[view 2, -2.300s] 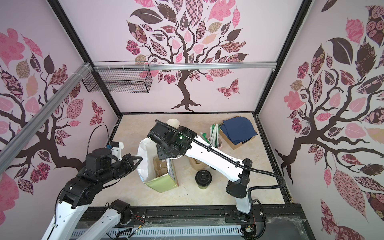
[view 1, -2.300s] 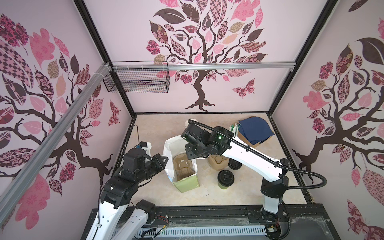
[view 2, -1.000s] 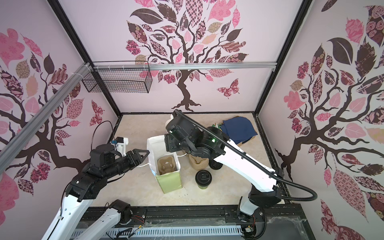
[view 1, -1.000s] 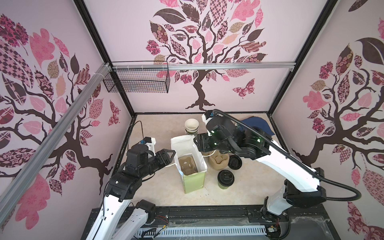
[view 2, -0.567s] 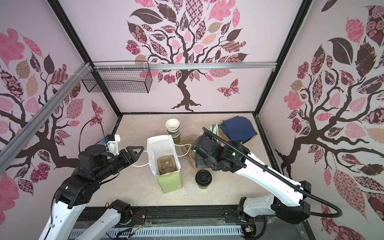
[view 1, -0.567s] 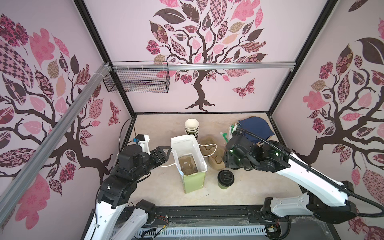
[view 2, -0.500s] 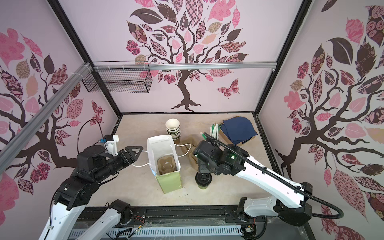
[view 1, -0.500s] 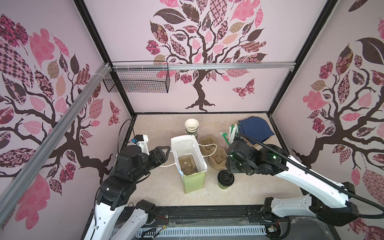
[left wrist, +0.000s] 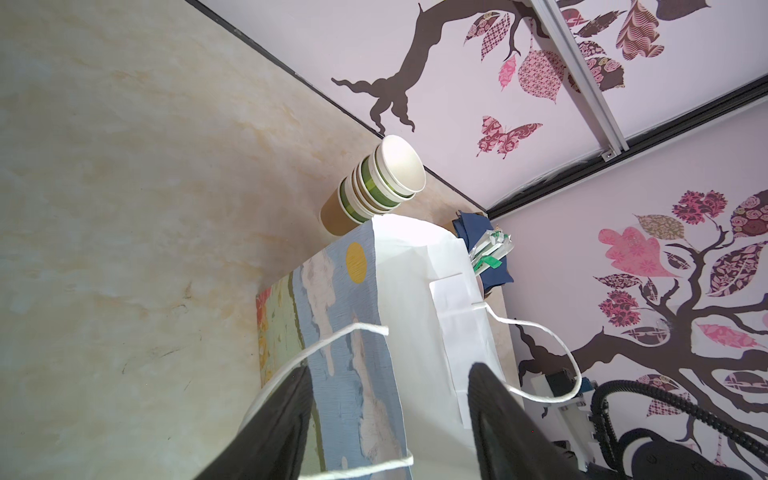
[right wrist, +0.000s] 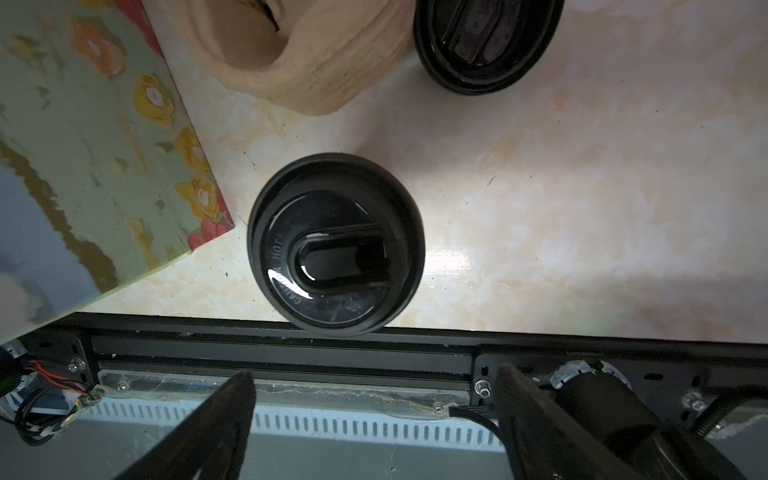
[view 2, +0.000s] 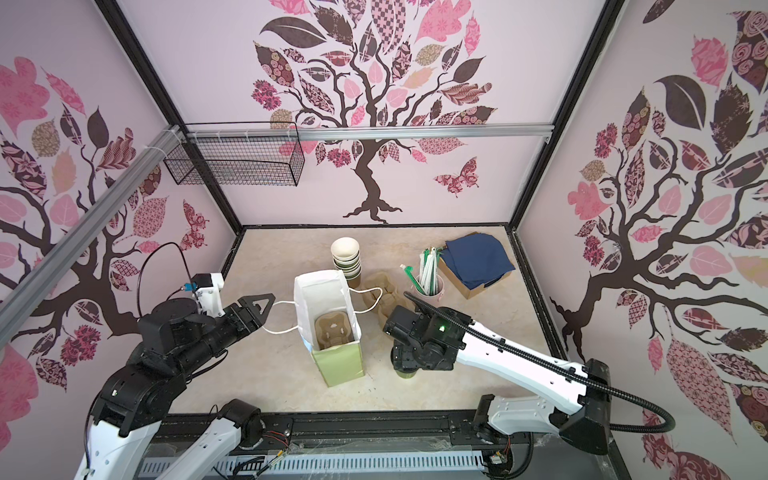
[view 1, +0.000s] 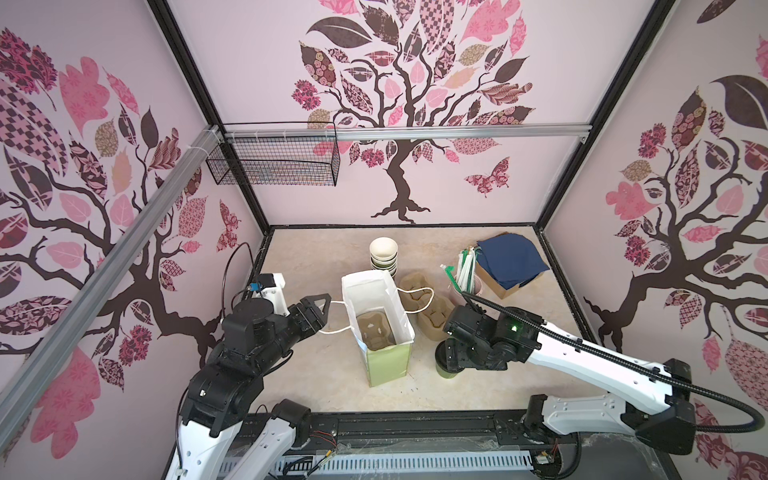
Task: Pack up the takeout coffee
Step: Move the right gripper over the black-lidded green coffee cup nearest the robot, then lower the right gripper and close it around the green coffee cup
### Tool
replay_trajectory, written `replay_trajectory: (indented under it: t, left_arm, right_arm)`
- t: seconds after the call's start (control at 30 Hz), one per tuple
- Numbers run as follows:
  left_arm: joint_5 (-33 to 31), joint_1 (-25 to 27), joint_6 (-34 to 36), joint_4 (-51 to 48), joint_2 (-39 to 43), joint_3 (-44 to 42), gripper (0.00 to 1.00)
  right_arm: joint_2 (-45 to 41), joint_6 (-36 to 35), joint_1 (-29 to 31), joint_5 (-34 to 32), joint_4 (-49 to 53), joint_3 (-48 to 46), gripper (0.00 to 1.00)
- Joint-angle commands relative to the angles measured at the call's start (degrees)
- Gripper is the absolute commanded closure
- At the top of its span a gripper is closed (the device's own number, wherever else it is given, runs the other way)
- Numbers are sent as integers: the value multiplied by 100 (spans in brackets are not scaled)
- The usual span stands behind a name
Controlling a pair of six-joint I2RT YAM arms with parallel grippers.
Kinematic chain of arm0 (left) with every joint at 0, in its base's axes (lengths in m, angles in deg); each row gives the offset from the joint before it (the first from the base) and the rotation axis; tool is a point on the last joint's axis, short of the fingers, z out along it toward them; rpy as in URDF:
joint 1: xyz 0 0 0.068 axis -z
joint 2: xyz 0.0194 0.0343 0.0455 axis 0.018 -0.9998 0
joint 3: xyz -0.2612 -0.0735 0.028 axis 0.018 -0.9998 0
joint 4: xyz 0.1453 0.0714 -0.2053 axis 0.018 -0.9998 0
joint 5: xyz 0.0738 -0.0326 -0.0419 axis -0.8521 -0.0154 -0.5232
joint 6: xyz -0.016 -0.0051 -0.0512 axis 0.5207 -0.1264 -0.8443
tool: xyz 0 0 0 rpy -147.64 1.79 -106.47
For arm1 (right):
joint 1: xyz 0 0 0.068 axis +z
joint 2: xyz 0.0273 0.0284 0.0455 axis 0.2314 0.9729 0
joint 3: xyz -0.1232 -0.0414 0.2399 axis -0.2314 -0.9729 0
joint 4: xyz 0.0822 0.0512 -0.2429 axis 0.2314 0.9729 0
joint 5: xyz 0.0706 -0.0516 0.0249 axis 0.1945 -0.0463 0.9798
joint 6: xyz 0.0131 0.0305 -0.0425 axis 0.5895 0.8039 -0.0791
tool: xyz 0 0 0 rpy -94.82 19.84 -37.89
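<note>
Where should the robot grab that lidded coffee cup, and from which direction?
Probably straight down from above, jaws closing across the round black lid of the takeout coffee: it stands upright, and the paper bag stands close beside it. The open right gripper hangs over it.

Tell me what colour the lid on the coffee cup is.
The lid is glossy black, with raised "CAUTION HOT" lettering; the right wrist view shows it best.

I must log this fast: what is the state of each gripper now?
Left gripper: open, at the handle of the bag, not pinching it.
Right gripper: open, empty, above the coffee cup.
</note>
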Motion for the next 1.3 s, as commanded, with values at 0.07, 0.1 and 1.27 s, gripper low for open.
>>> replay_trajectory:
  t: [0.07, 0.1, 1.27]
  left_arm:
    - [-48, 12, 42, -49, 64, 79, 37]
    - [-47, 12, 41, -49, 61, 79, 37]
    - [-2, 12, 77, -13, -68, 48, 37]
  right_arm:
    - [176, -96, -124, 24, -232, 72, 0]
    - [208, -114, -165, 9, -247, 83, 0]
    - [1056, -275, -347, 129, -516, 104, 19]
